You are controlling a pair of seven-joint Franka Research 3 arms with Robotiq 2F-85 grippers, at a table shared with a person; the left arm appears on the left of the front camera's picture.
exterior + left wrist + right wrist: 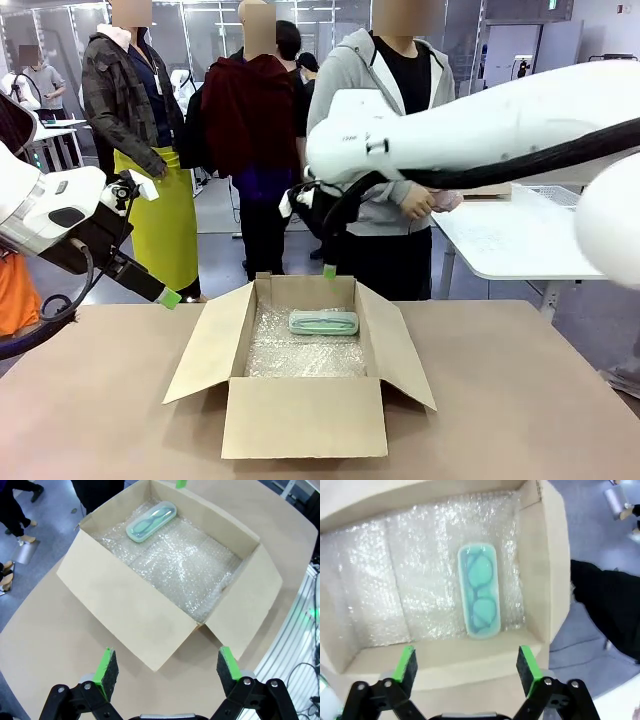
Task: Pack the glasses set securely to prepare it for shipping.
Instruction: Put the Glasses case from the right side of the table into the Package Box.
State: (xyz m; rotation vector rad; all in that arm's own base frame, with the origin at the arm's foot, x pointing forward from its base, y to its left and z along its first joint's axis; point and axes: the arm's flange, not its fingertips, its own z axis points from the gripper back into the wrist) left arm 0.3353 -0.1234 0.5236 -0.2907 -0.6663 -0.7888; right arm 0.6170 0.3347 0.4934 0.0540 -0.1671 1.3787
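Right tool (466,655) agape above mint case (480,597)

Grey floor (215,215), white side table (520,245)

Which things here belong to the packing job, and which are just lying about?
Job:
- mint green oblong glasses case
- brown cardboard box
- clear bubble wrap lining it

Lying about:
- white side table, behind on the right

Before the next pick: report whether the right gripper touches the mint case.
Apart. Right wrist view: right gripper hovers open, clear above the mint case.
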